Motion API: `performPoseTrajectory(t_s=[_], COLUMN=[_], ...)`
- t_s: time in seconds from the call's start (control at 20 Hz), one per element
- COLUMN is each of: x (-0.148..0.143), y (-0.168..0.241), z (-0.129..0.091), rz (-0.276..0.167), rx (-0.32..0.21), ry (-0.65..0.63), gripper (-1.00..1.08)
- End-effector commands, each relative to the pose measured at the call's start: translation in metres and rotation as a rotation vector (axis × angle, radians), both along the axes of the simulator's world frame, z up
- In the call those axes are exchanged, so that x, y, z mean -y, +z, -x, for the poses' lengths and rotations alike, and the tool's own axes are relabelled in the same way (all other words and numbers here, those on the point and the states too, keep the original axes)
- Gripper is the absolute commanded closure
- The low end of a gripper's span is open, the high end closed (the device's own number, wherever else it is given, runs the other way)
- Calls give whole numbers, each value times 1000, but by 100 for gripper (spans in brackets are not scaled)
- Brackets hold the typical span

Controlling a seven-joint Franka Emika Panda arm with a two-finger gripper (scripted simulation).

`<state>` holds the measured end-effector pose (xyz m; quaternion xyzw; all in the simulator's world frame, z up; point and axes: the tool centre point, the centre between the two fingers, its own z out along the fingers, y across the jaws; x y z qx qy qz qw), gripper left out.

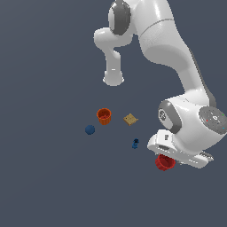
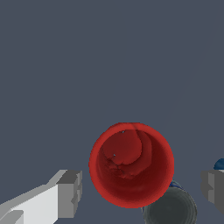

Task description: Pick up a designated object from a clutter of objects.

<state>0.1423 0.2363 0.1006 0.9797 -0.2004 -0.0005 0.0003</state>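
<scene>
The end effector (image 2: 139, 191) hangs spread wide around the deep red cup (image 2: 131, 164), fingers (image 2: 70, 194) clear of its rim; a dark grey disc (image 2: 173, 209) lies just beside it.

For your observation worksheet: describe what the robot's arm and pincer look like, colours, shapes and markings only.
The arm is glossy white, built of thick rounded segments with dark grey caps at the joints. One grey cap near the wrist carries tiny coloured dots. The pincer has a flat white body and two blocky grey fingers with squared ends. No cables show.
</scene>
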Motion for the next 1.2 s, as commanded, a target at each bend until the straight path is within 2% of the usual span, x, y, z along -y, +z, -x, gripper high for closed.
performPoseTrajectory(t_s=[0.0, 0.3, 0.75, 1.05, 1.1, 1.15], x=[-2, -2, -2, -3, -3, -3], y=[-3, -9, -52, -53, -53, -53], z=[-1, 0, 1, -1, -1, -1], rz=[0, 0, 0, 0, 0, 0], rx=[1, 0, 1, 1, 1, 1], ry=[-7, -4, -7, -7, -7, -7], gripper=[-92, -92, -92, -92, 108, 108])
